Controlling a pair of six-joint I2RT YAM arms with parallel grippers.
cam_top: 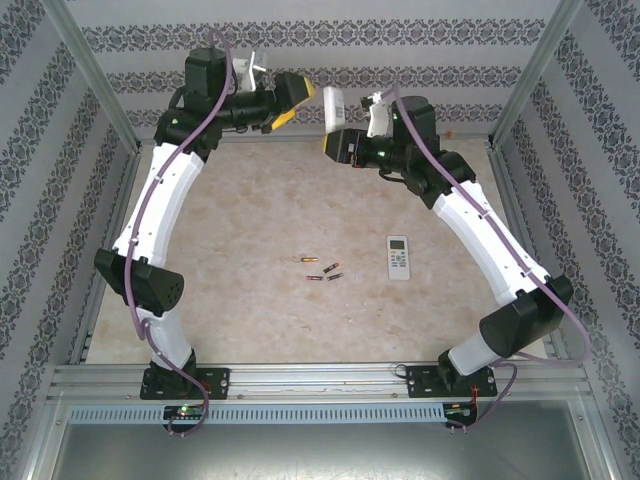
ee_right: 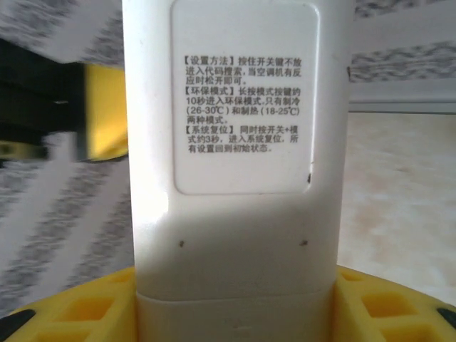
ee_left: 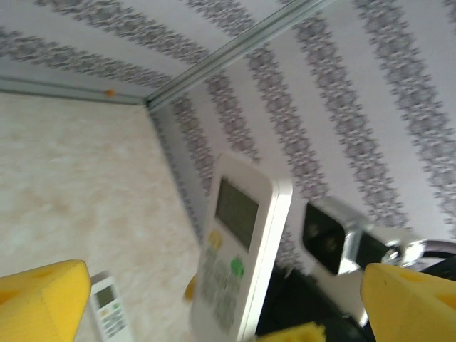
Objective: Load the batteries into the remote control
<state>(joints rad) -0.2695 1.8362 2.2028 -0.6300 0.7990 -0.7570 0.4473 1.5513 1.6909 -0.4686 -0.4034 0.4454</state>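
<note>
The right pincer [ee_right: 235, 306] is gripping a smooth, slab-shaped white remote [ee_right: 242, 107]. The left pincer [cam_top: 298, 98] is standing wide open beside it.

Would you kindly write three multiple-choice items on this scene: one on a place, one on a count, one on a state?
1. Where do the batteries lie?
A: on the table, near the flat remote.
B: against the far wall.
C: inside a box.
2. How many remotes are there?
A: one.
B: two.
C: three.
3. The right gripper is:
A: open.
B: shut on the raised remote.
C: shut on a battery.
Key: 1 A, they lie loose on the tabletop; 2 B, one raised, one flat; 3 B, its yellow fingers flank the remote's end.
</note>
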